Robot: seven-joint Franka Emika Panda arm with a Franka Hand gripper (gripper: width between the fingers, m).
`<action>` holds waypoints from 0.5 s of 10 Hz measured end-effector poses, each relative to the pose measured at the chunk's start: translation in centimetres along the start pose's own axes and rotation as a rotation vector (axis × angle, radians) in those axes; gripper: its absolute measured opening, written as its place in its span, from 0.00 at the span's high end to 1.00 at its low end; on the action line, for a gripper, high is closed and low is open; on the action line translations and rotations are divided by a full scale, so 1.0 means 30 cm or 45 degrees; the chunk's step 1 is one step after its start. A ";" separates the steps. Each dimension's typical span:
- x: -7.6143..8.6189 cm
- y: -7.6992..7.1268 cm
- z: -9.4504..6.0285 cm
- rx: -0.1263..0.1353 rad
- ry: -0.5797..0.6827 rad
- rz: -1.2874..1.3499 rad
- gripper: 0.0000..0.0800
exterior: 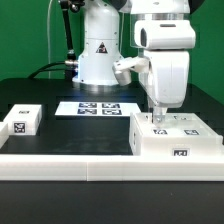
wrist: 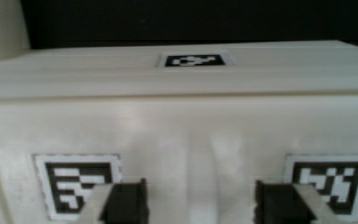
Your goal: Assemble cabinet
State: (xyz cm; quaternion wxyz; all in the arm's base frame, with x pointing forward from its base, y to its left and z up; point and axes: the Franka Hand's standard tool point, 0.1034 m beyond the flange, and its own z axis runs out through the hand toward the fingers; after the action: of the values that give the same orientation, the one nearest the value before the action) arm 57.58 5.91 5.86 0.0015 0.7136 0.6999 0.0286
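The cabinet (exterior: 178, 142) is a big white box with black-and-white tags, on the black table at the exterior view's right. My gripper (exterior: 157, 118) points down and sits just over its top, near the box's left end. In the wrist view the cabinet (wrist: 176, 110) fills the frame, with two tags on top and one on a side face. My gripper (wrist: 197, 205) has its jaws only partly open over bare white surface between those two tags, with nothing held. A smaller white tagged block (exterior: 22, 120) lies at the exterior view's left.
The marker board (exterior: 98, 106) lies flat in the middle of the table, in front of the robot base (exterior: 98, 60). A long white rail (exterior: 60, 160) runs along the table's front edge.
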 end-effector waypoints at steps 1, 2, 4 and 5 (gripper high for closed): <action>0.000 0.000 0.001 0.000 0.000 0.000 0.59; 0.000 -0.001 0.001 0.001 0.000 0.000 0.34; 0.000 -0.001 0.001 0.001 0.000 0.000 0.17; 0.000 -0.001 0.001 0.001 0.000 0.000 0.04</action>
State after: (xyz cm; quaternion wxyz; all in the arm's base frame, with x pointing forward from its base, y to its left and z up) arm 57.56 5.90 5.82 0.0012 0.7137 0.6999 0.0284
